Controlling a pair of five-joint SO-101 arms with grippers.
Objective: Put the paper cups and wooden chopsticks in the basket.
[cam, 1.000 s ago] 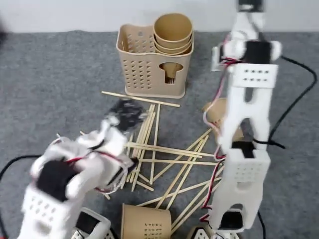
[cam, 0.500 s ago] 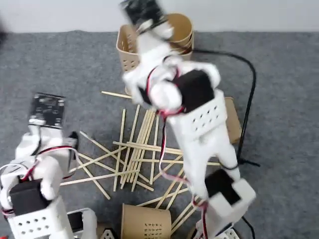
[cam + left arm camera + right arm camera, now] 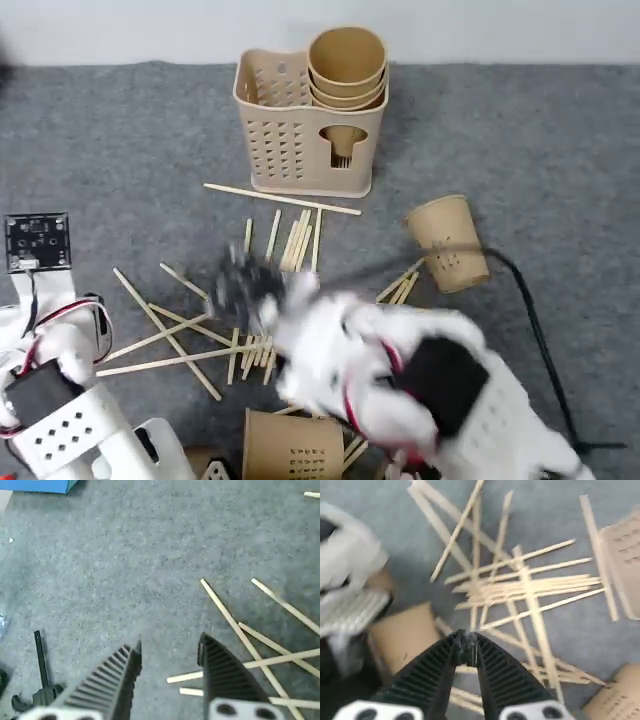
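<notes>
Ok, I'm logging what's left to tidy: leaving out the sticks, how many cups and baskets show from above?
Basket: 1
Stacked cups in it: 3, by their rims
Loose cups lying outside it: 2
Total: 6

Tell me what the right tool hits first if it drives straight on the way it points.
Most likely the loose pile of pale wooden chopsticks lying on the grey mat just ahead of the shut right tool; depth is hard to judge.
</notes>
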